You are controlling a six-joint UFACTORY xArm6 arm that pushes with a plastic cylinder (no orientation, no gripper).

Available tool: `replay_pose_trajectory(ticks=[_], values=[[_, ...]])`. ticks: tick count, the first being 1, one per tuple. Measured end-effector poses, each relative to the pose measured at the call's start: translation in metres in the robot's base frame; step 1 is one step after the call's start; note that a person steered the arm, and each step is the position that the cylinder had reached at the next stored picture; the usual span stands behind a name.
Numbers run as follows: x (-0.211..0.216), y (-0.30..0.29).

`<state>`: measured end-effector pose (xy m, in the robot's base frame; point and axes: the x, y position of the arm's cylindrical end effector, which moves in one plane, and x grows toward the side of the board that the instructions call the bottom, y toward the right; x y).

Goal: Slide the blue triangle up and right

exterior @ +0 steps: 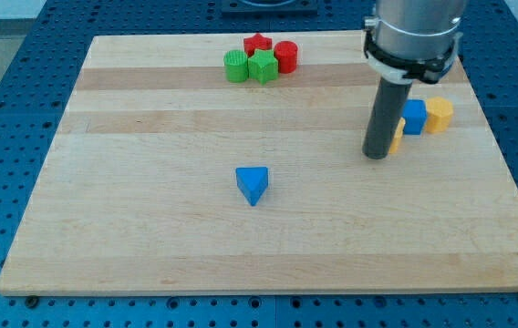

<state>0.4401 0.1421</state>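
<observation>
- Nearest the camera is the blue triangle [253,184], a small wedge-shaped block alone on the wooden board [150,237], a little below and left of the board's centre, with bare wood all around it.
- My tip [377,155], the lower end of a straight dark rod, rests on the board at about two o'clock from the triangle, well apart from it and touching no part of it. The rod has no jaws, so there is nothing to open or close.
- Just beside the rod at three o'clock sit a blue block [414,117] and a yellow block [439,116], side by side; a sliver of another yellow piece [397,138] shows behind the rod, shape unclear.
- At twelve o'clock from the triangle, near the board's far edge, is a tight cluster: a green cylinder [235,66], a green star-like block [262,66], a red star-like block [257,43] and a red cylinder [285,56].
- To do the step well, my tip probably needs to circle round to the triangle's seven o'clock side, then push squarely through its middle towards one or two o'clock, so it does not spin off, stopping short of the blue and yellow pair.
</observation>
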Motion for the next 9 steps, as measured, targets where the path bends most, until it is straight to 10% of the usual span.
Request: replay_pose_trajectory(ticks=[3, 9], values=[[0.011, -0.019], [0.031, -0.26]])
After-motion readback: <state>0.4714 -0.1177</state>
